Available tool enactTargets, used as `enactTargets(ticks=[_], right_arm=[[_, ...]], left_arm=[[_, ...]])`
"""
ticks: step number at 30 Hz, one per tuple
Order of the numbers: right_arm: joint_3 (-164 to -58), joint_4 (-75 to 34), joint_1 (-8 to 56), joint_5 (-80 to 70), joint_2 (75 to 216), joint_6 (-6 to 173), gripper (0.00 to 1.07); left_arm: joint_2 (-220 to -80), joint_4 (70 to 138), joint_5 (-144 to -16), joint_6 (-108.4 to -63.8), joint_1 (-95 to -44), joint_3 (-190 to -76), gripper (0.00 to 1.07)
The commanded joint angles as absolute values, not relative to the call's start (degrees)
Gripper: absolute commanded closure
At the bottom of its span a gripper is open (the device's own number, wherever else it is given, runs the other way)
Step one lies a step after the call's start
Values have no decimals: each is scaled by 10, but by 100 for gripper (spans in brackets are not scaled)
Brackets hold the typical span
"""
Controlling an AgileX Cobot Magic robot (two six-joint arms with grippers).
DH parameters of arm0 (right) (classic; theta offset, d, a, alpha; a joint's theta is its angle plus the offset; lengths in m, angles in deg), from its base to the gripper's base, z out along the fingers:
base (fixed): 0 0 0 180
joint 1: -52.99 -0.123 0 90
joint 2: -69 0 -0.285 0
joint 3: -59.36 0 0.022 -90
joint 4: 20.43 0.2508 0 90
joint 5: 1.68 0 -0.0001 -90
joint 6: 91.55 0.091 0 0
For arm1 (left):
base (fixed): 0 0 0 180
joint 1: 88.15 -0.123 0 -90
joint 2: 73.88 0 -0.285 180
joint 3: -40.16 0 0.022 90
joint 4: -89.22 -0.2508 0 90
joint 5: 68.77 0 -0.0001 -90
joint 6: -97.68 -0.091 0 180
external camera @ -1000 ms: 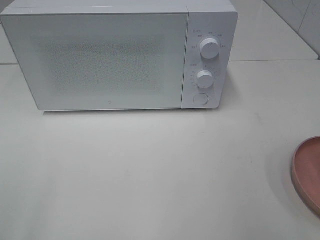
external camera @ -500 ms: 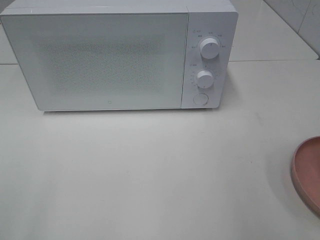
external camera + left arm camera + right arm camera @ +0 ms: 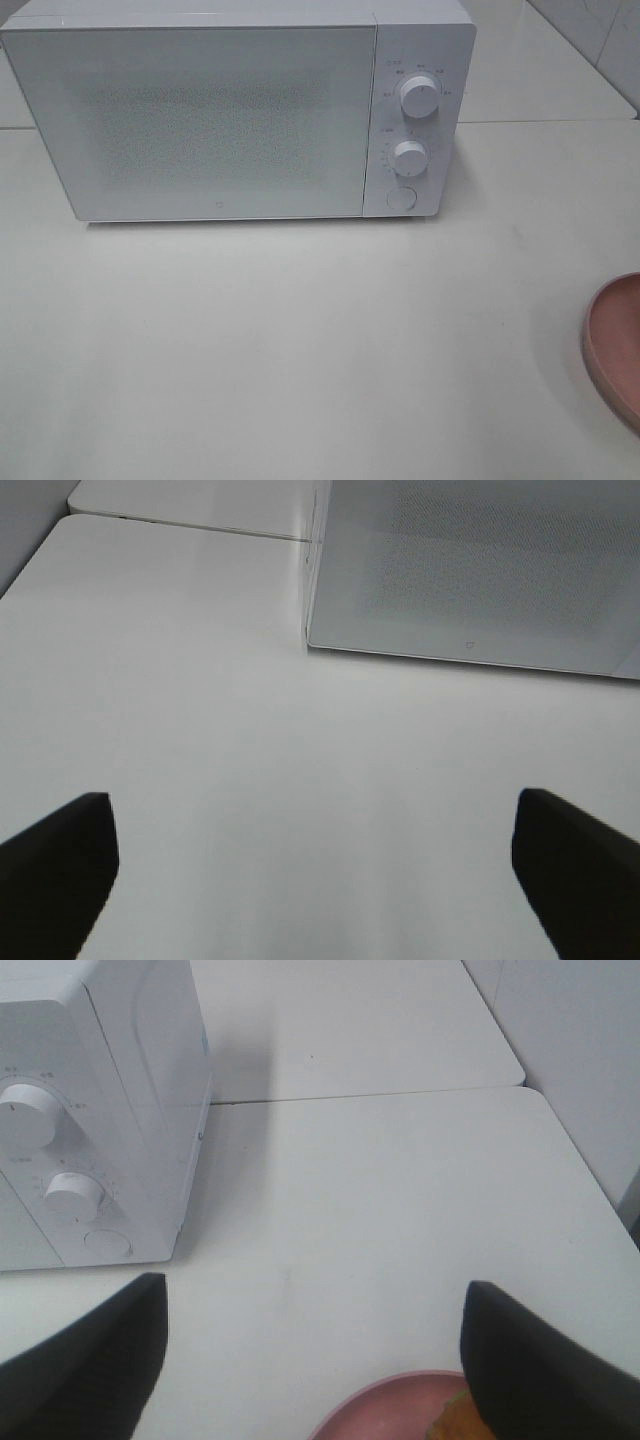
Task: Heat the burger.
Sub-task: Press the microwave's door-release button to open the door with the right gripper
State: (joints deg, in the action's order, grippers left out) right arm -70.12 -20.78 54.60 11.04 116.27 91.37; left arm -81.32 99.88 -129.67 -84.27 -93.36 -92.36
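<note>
Golden-brown burger (image 3: pixel 450 1424) is sitting on the round pink plate (image 3: pixel 388 1407). Only a sliver of its bun is showing, beside one black finger of the right gripper (image 3: pixel 314 1305), whose jaws are standing wide apart and holding nothing. In the high view the plate is lying at four o'clock from the white microwave oven (image 3: pixel 230 110). The left gripper (image 3: pixel 312 820) is hanging equally wide above the pale table (image 3: pixel 250 760).

The microwave (image 3: pixel 220 110) stands at the back of the table (image 3: pixel 300 340), the plate (image 3: pixel 615 350) (burger (image 3: pixel 452 1426) on it) front right.

Smooth white plastic-looking microwave (image 3: pixel 240 110) casing, finely speckled matt door (image 3: pixel 200 130), matt pale tabletop (image 3: pixel 300 350), smooth pink plate (image 3: pixel 615 345)
</note>
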Motion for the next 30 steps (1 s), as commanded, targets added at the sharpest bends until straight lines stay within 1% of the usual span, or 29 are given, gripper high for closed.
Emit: enactTargets(ticks=[1, 4, 5, 19, 21, 23, 24, 25, 27, 28, 29, 30], right_arm=[[-701, -209, 548, 54, 1195, 913, 31], [-701, -213, 548, 7, 1223, 913, 31], [-701, -213, 548, -32, 1243, 913, 31], [-701, -213, 548, -230, 1365, 905, 31], [-691, -213, 548, -291, 1386, 905, 31], [-684, -213, 548, -314, 1394, 905, 31], [-670, -213, 543, -350, 1406, 901, 31], [-670, -213, 543, -350, 1406, 901, 31], [-651, -204, 520, -380, 1418, 874, 31], [-651, -204, 520, -380, 1418, 874, 31], [-639, -204, 500, -401, 1426, 851, 31], [-639, -204, 500, -401, 1426, 851, 31]], left_arm=[[-813, 1001, -1296, -843, -935, -922, 6], [-813, 1001, -1296, -843, -935, -922, 6], [-813, 1001, -1296, -843, -935, -922, 6], [-813, 1001, -1296, -843, -935, -922, 6], [-813, 1001, -1296, -843, -935, -922, 6], [-813, 1001, -1296, -843, -935, -922, 6], [-813, 1001, -1296, -843, -935, -922, 6], [-813, 1001, -1296, -843, -935, -922, 6], [-813, 1001, -1296, -843, -935, -922, 6], [-813, 1001, -1296, -843, -935, -922, 6], [-813, 1001, -1296, -843, -935, -922, 6], [-813, 1001, -1296, -843, -935, -922, 6]])
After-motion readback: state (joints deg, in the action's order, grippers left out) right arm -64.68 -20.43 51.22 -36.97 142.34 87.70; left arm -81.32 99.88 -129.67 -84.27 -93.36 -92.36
